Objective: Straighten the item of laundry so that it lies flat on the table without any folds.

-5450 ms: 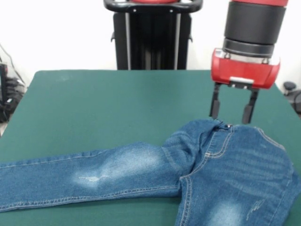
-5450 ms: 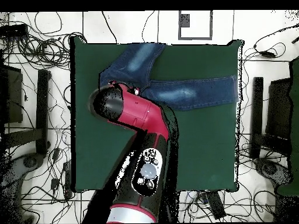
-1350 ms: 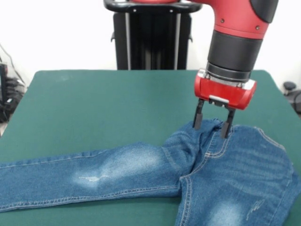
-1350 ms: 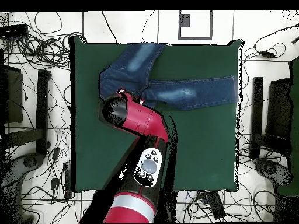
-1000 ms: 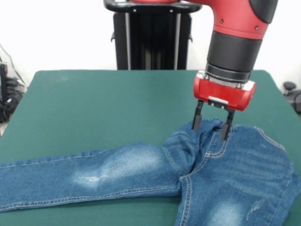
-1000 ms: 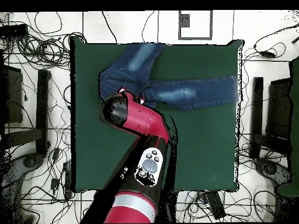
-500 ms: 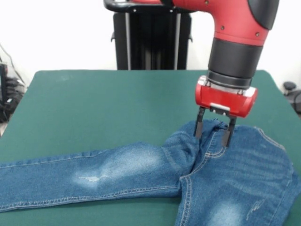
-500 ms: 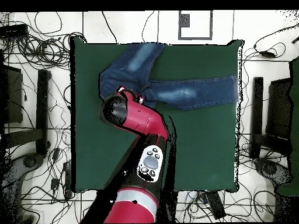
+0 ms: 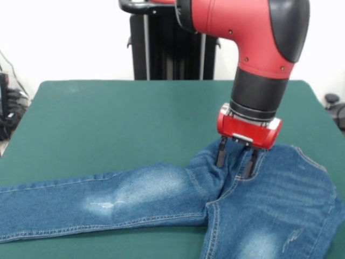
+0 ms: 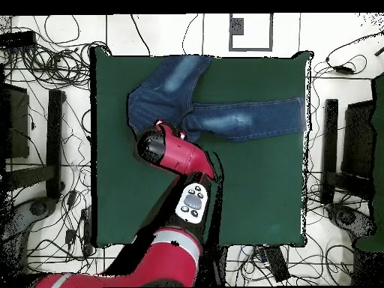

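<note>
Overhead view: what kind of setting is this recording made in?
Most likely a robotics lab. A red arm works over a green-topped table holding only a pair of jeans, and loose cables sprawl across the white floor on both sides.

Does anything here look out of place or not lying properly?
Yes. The jeans are not flat: the cloth is bunched into folds near the waistband, under the open gripper, and the two legs splay at an angle across the table.
</note>
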Robot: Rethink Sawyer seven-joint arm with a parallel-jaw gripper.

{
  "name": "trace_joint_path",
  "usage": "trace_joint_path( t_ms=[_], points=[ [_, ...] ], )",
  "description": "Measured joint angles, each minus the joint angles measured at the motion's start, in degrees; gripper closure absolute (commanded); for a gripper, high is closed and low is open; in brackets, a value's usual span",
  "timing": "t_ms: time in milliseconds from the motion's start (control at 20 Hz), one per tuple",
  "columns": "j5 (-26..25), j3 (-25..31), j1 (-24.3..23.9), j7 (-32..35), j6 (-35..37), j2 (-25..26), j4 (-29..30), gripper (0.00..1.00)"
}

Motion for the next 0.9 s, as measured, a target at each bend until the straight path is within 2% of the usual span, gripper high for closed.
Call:
trace_joint_path(
  t_ms=[400,900],
  points=[
    [0.01,0.32,0.32,0.00,-0.01,-0.14,1.22,0.00],
    [0.00,0.32,1.55,0.00,0.00,-2.98,3.26,0.00]
  ],
)
